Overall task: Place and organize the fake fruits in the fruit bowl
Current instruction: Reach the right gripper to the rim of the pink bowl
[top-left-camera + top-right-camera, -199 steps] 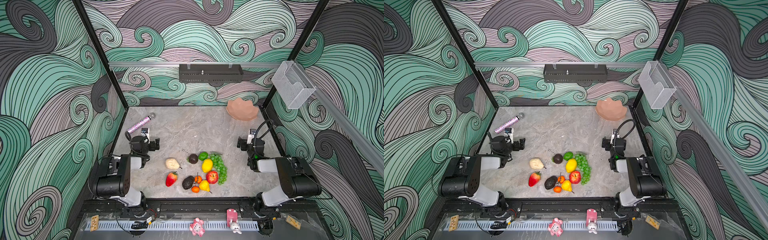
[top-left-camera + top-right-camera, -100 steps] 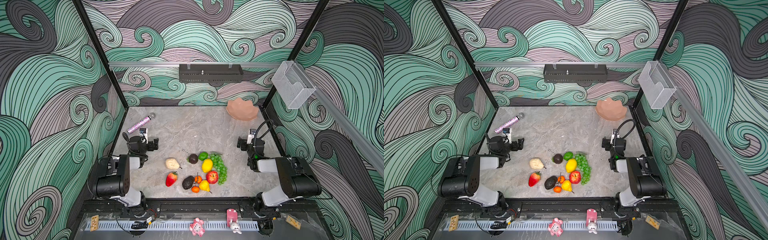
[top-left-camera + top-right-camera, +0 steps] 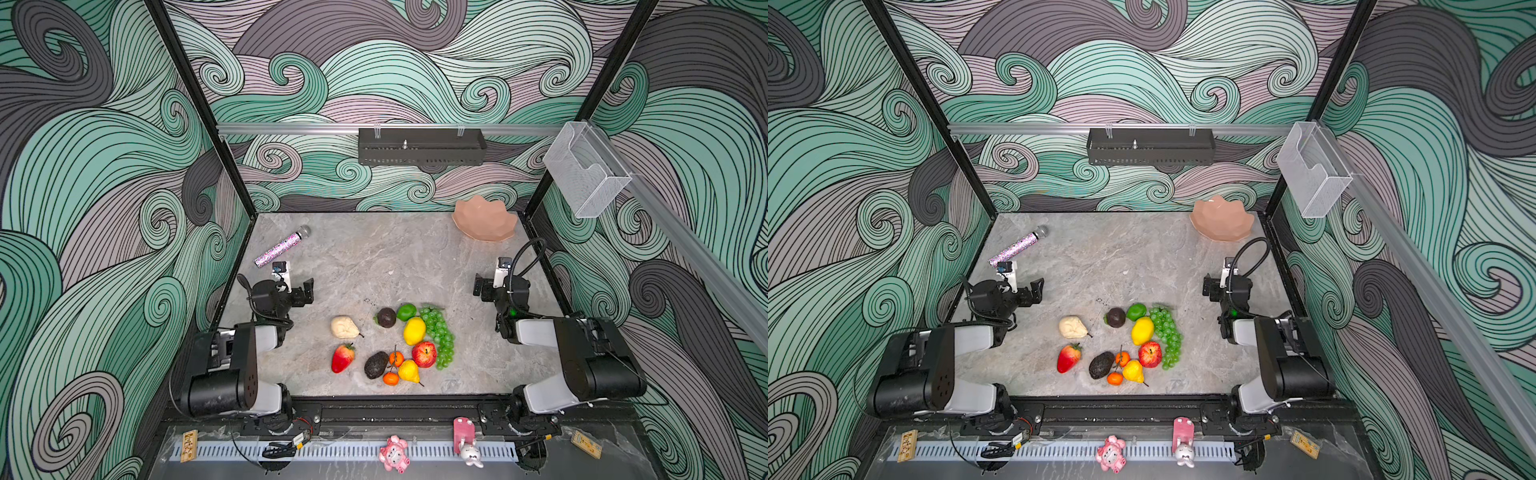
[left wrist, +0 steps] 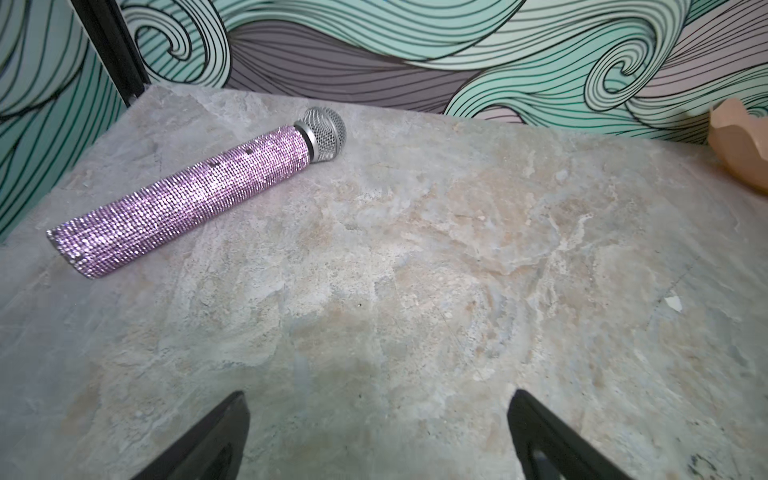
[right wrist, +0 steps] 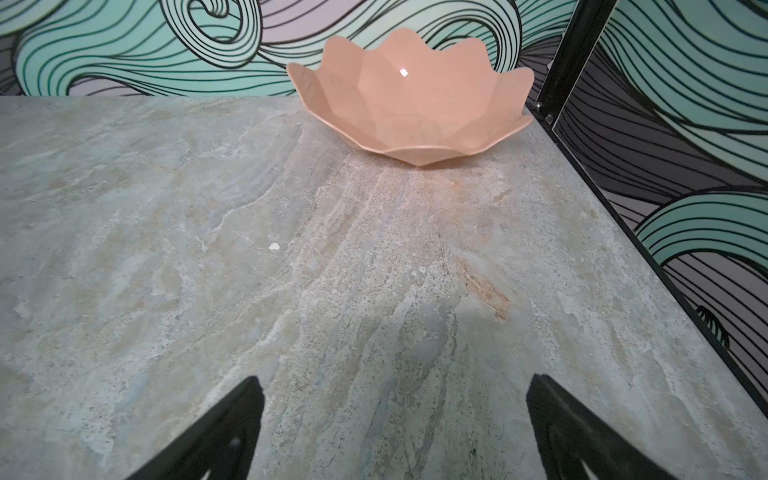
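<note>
- The fruits lie in a loose cluster on the near middle of the surface, every one of them outside the bowl.
- The bowl, salmon pink with a petal-shaped rim, sits at the far right corner of the surface, close to the back wall and well apart from the cluster.
- At the far edge of the cluster a round avocado and a lime sit side by side, with a lemon just in front of the lime.
- A bunch of green grapes runs down the cluster's right side, just beside the lemon and a red apple.
- Nearer the front, a longer avocado, two tangerines and a yellow pear crowd together beside the apple.
- A cream pear and a strawberry lie on the left of the cluster, a little apart from the rest.
- The left pincer hovers over bare surface to the left of the fruits, its jaws spread wide and gripping nothing.
- The right pincer hovers at the right side, between the cluster and the bowl, facing the bowl, likewise spread wide and gripping nothing.
- A glittery pink microphone lies at the far left of the surface, just beyond the left pincer, its mesh head toward the back wall.
- A black rack hangs on the back wall, and a clear box hangs on the right wall above the bowl's corner.
</note>
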{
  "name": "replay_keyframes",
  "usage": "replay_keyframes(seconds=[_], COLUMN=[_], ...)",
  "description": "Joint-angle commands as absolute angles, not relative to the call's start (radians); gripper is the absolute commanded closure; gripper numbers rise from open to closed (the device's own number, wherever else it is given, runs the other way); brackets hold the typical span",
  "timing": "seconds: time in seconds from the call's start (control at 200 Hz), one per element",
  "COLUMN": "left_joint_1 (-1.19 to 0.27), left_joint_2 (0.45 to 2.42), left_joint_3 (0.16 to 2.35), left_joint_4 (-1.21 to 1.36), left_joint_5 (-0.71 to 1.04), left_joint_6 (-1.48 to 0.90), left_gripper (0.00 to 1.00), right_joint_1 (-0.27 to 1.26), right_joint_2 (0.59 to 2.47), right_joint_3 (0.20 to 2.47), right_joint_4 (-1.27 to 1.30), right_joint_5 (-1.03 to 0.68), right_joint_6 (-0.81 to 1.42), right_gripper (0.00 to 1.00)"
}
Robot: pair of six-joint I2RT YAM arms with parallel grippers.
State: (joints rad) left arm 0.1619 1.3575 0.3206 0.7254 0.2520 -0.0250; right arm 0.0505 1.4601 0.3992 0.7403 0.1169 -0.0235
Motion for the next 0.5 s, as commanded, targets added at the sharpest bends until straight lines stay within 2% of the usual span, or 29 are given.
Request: replay_keyframes(seconds=[0.0, 0.12, 0.24, 0.335, 0.495], left_joint_1=[0.148, 0.094, 0.068, 0.068, 0.070], left_joint_2=[1.234, 1.108, 1.041, 1.031, 0.998], left_joint_3=[0.323, 0.374, 0.478, 0.608, 0.731], left_joint_4=[0.689, 0.540, 0.415, 0.212, -0.048], left_joint_5=[0.163, 0.069, 0.126, 0.146, 0.186], left_joint_6=[-0.066, -0.151, -0.374, -0.566, -0.614], left_gripper=[0.01, 0.01, 0.01, 0.01, 0.01], right_joint_1=[0.058, 0.089, 0.130, 0.149, 0.150], right_joint_2=[1.317, 1.203, 1.157, 1.130, 1.151], right_joint_3=[0.451, 0.467, 0.513, 0.572, 0.770], right_joint_4=[0.605, 0.540, 0.500, 0.452, 0.251], right_joint_5=[0.064, 0.029, -0.033, -0.033, -0.147], right_joint_6=[-0.052, -0.030, 0.033, 0.209, 0.398], right_gripper=[0.01, 0.01, 0.01, 0.01, 0.01])
